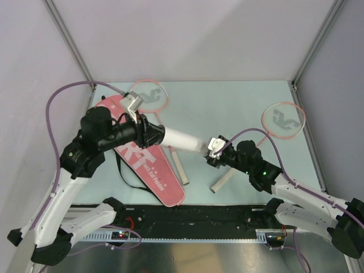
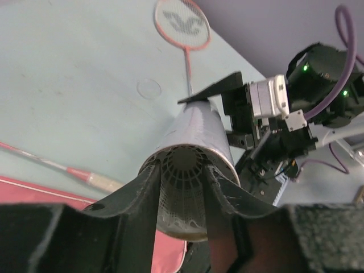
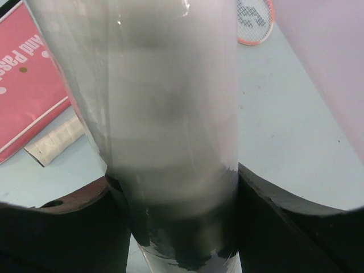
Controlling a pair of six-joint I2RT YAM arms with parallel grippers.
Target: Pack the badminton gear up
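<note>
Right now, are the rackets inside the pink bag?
No, one racket and the other racket lie out on the table, not in the bag.

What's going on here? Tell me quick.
The right arm holds the white tube off the table, the left fingers opening at one end, the right fingers shut on the other. What looks like a shuttlecock sits inside the left end. Both rackets and the pink bag lie on the table, unpacked.

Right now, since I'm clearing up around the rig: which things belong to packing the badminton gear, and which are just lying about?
Part of the job: white tube, likely shuttlecock in its end, back racket, right racket, pink racket bag.
Not part of it: only the arms' purple cables.
</note>
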